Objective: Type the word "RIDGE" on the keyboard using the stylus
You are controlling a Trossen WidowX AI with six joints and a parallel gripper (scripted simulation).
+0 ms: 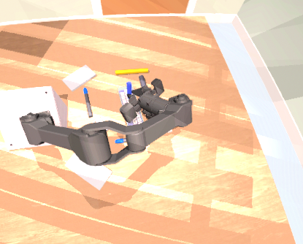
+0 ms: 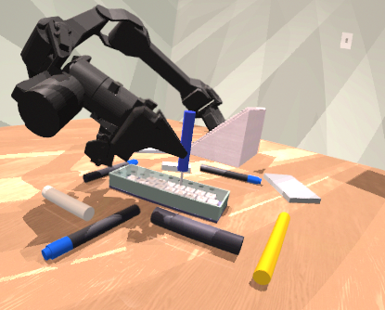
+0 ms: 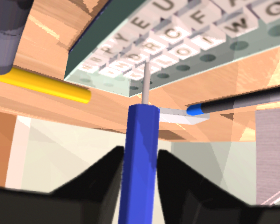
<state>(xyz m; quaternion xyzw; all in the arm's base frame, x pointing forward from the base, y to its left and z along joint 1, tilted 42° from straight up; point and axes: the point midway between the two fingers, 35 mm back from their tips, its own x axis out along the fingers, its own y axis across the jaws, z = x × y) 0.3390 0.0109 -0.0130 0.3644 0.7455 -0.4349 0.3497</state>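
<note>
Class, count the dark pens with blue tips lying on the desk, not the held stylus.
3 pens: one front-left of the keyboard, one behind its left end under the arm, one behind its right end near the wedge. The arm may hide more.

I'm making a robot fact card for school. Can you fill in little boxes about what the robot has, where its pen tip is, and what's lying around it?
Holder: black parallel-jaw gripper, shut on the stylus
Tool: blue stylus with a thin grey tip, held upright
Tip position: at the keys of the small white-keyed keyboard in a grey-green tray; which letter cannot be told
Nearby on desk: yellow cylinder, dark grey cylinder, white cylinder, blue-capped black marker
Behind the keyboard: pale wedge-shaped block
</note>
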